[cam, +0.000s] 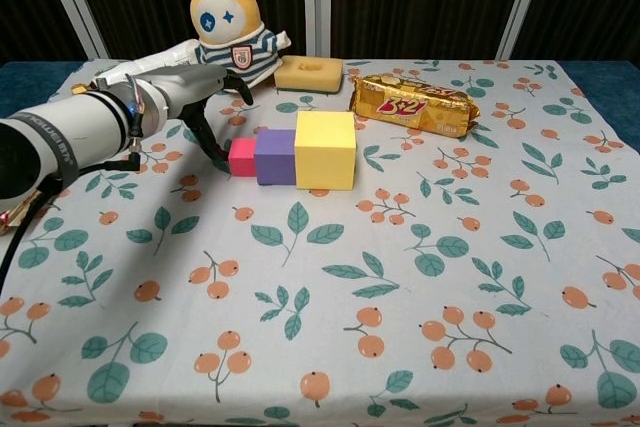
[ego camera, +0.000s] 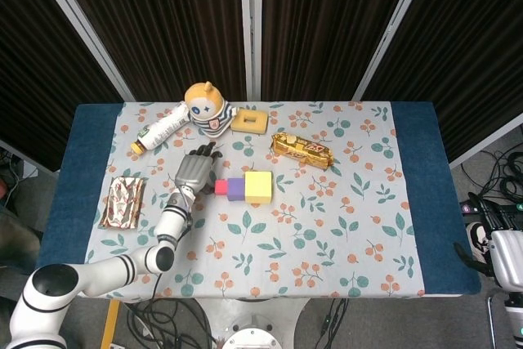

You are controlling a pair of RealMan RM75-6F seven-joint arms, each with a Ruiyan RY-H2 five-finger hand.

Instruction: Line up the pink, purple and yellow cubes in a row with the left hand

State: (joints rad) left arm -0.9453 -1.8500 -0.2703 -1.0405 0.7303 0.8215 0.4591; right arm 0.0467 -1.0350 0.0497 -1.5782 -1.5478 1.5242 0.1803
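Pink cube [cam: 241,156], purple cube [cam: 275,156] and larger yellow cube [cam: 326,150] sit side by side in a row, touching, in the left middle of the floral cloth. The head view shows the same pink cube [ego camera: 221,188], purple cube [ego camera: 235,189] and yellow cube [ego camera: 258,186]. My left hand [cam: 190,87] is just left of the row with its fingers arched down and apart. One fingertip touches the pink cube's left face, and the hand holds nothing. From above, the left hand [ego camera: 194,171] lies beside the pink cube. My right hand [ego camera: 484,226] hangs off the table's right edge, its fingers unclear.
Behind the hand stand a plush doll [ego camera: 207,107] and a lying bottle [ego camera: 160,131]. A yellow sponge [ego camera: 249,121] and a gold biscuit pack [ego camera: 302,149] lie behind the cubes. A snack packet [ego camera: 123,201] lies at the left edge.
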